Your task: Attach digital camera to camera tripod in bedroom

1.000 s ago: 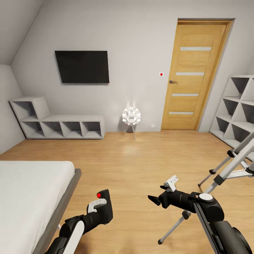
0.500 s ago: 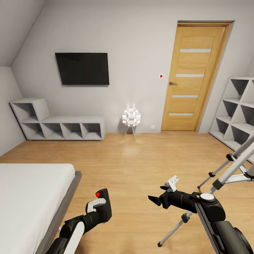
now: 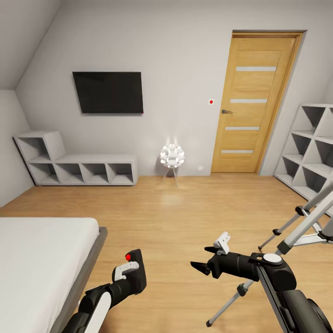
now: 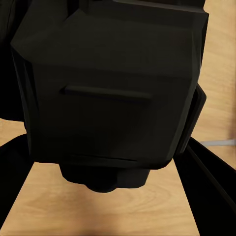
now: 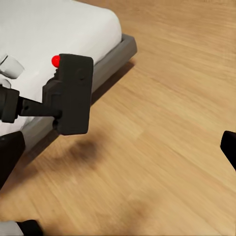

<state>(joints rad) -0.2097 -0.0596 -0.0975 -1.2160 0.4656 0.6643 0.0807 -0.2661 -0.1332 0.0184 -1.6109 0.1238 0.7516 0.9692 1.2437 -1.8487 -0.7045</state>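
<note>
Above floor by bed | left pincer (image 3: pixel 132 277) grasping digital camera (image 3: pixel 137 270) | on its side, red button sideways

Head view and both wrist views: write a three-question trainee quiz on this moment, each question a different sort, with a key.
1. True or false: the digital camera is already mounted on the camera tripod.
2. Which gripper holds the camera? A. left gripper B. right gripper
3. Fill in: seen from the head, the tripod stands on the robot's ____ side.

Key: 1. False, it is held above the wooden floor, apart from the tripod. 2. A. 3. Right.
</note>
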